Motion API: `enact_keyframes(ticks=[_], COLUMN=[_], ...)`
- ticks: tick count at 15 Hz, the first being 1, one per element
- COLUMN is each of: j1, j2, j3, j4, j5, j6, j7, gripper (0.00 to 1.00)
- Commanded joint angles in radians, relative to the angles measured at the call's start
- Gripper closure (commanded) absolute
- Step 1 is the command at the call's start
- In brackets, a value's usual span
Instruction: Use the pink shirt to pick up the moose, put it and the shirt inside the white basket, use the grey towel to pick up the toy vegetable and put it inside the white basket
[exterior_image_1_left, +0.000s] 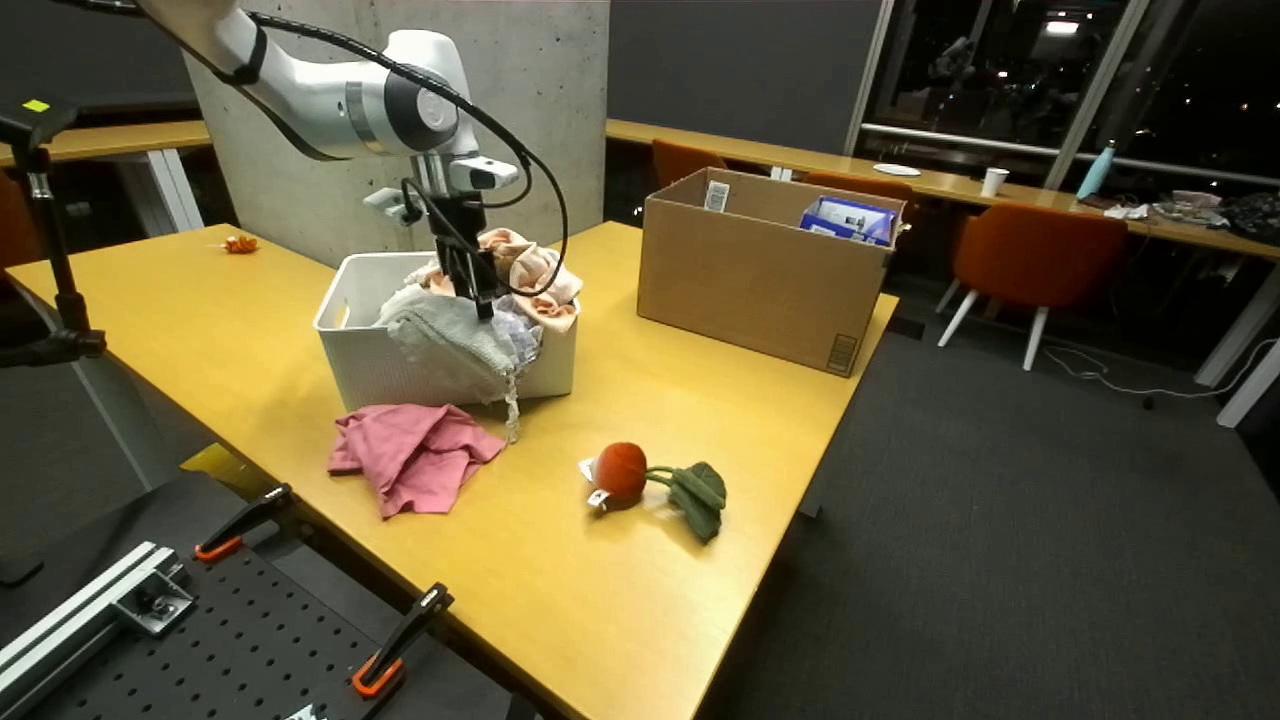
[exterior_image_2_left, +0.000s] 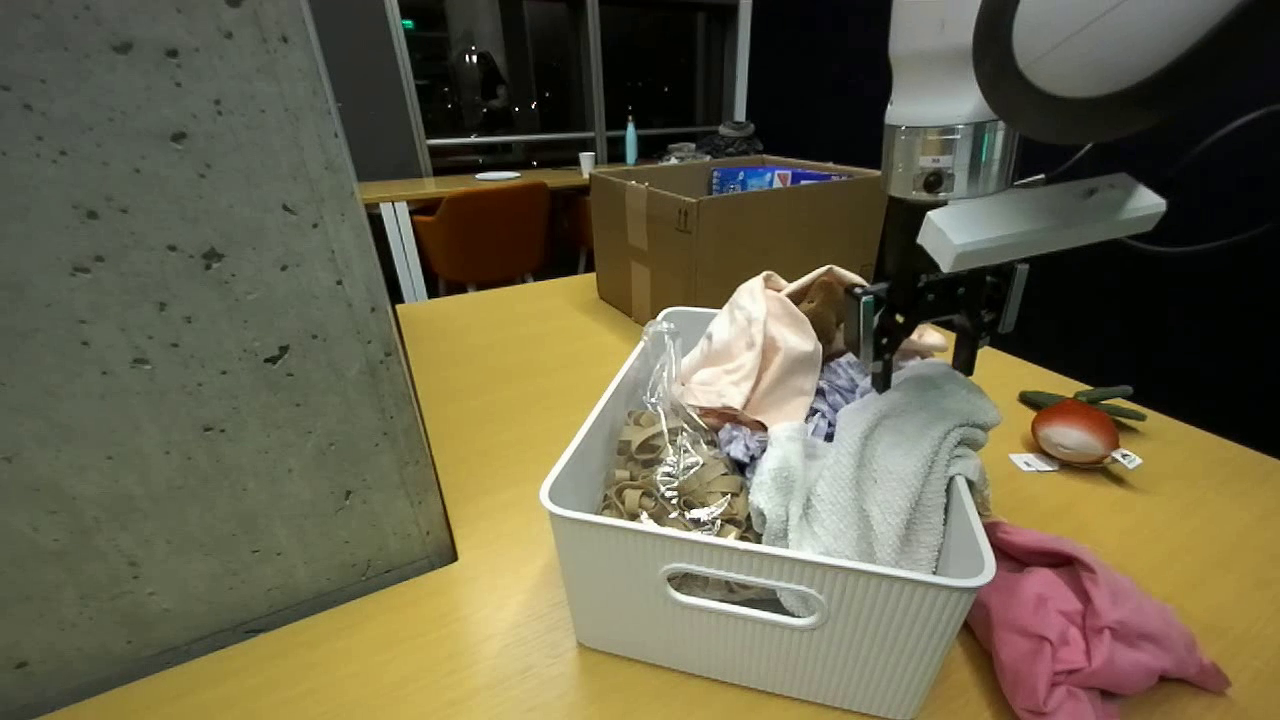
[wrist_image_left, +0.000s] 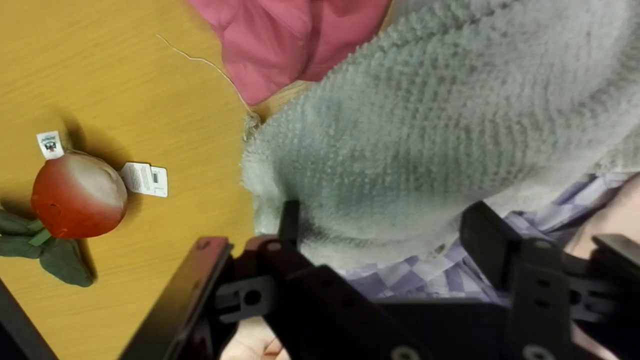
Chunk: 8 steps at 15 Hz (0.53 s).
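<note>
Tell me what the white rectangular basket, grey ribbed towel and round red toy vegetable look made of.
The basket is probably matte moulded plastic, given its fine ribbing and rounded corners. The towel looks like fuzzy cloth, given its tufted ridges and soft droop. The toy vegetable is likely stuffed fabric with little shine, judging by its floppy leaves.

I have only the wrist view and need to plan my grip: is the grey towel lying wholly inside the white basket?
Observer: No, the grey towel drapes over the rim of the white basket, with part of it hanging outside.
Operator: What is in there that my picture misses?
Observer: Tan strips, partly under clear plastic, show in an exterior view.
Operator: Is anything bulky on the table besides the white basket?
Observer: Yes, an open cardboard box, standing apart from the white basket.
</note>
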Motion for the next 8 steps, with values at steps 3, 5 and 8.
enact_keyframes(ticks=[3,5,8], j1=[0.027,0.035,0.056], j2=[0.002,-0.01,-0.049], j3=[-0.002,0.001,0.0], j4=[0.03,0.021,-0.014], j5=[-0.038,-0.04,-0.057], j6=[-0.033,-0.03,-0.023], j7=[0.009,0.014,0.038], gripper=[0.64,0.8,0.99])
